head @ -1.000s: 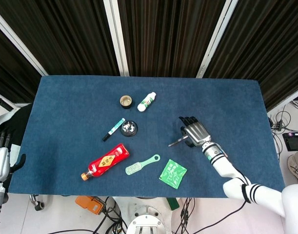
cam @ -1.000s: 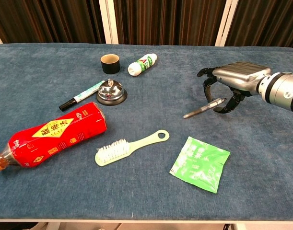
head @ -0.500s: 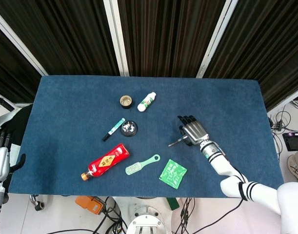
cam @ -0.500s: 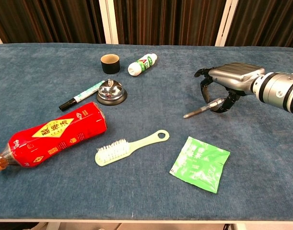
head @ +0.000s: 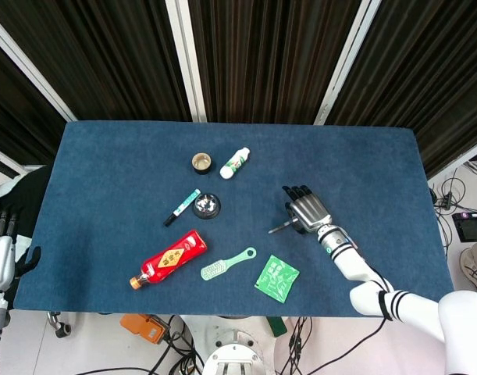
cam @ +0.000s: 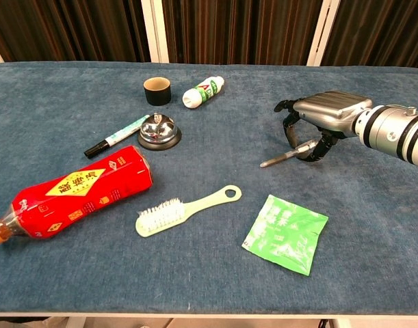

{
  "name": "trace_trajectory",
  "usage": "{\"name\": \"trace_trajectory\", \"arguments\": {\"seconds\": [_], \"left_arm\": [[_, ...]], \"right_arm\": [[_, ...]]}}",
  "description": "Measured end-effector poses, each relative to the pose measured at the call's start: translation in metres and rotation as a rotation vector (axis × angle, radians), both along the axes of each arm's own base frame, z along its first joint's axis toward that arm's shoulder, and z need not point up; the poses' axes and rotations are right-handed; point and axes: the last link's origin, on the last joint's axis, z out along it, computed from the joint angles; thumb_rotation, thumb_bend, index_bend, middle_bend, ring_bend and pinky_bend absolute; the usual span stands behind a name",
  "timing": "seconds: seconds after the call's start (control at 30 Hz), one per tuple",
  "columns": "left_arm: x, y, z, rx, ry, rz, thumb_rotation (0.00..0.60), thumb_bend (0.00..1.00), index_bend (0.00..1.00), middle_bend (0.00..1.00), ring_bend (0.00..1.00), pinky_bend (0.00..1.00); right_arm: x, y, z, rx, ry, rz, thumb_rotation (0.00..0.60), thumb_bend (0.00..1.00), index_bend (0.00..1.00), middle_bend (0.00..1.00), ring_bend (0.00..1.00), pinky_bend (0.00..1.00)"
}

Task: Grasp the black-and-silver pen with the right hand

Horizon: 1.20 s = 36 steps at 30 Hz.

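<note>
Black-and-silver pen (cam: 285, 156) lies on worktop (cam: 215, 273) right of centre, long axis running left-near to right-far, far end under right hand (cam: 318, 123), fingers curled round it; firm grip can't tell.

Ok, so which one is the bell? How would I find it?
Look at the blue table, at its left half near the middle. The bell sits just right of the marker, in front of the dark cup. It is the only shiny silver dome, on a black base.
</note>
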Motion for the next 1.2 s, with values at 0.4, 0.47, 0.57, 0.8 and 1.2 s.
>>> {"name": "trace_trajectory", "arguments": {"seconds": [0.4,0.47,0.57,0.8,1.2], "left_arm": [[0.000,0.000,0.000,0.002,-0.009,0.004,0.600,0.34,0.07,0.00,0.07,0.13],[0.000,0.000,0.000,0.001,-0.010,0.004,0.600,0.34,0.07,0.00,0.07,0.13],[0.000,0.000,0.000,0.001,-0.010,0.003,0.600,0.34,0.07,0.00,0.07,0.13],[0.000,0.000,0.000,0.001,-0.011,0.004,0.600,0.34,0.07,0.00,0.07,0.13],[-0.002,0.002,0.002,0.010,-0.020,0.005,0.600,0.34,0.07,0.00,0.07,0.13]], "right_arm": [[0.006,-0.004,0.003,-0.022,-0.002,0.017,0.600,0.62,0.66,0.13,0.18,0.19],[0.010,-0.004,0.006,-0.030,-0.012,0.023,0.600,0.62,0.66,0.13,0.18,0.19],[0.017,-0.006,0.014,-0.047,-0.032,0.036,0.600,0.62,0.66,0.13,0.18,0.19],[0.047,-0.013,0.047,-0.115,-0.092,0.092,0.600,0.62,0.66,0.13,0.18,0.19],[0.124,-0.052,0.116,-0.236,-0.228,0.105,0.600,0.62,0.67,0.13,0.19,0.20]]}}
